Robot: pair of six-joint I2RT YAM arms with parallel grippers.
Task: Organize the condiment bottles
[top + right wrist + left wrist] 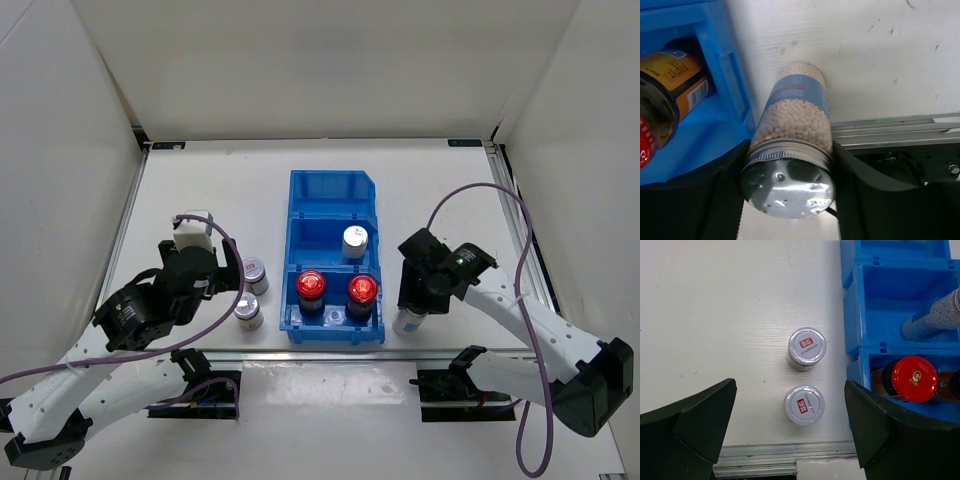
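The right end effector point(420, 296) is clamped on the tall pale bottle point(795, 115), upright on the tabletop point(440, 200) just right of the blue bin point(330, 190); its matching bottle's middle compartment lies up-left; the left end effector point(790, 405), jaws apart, hovers over two short jars point(807, 346).

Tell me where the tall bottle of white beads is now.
In the top view the bead bottle sits between the right gripper's fingers, just right of the blue bin's near corner, by the table's front edge.
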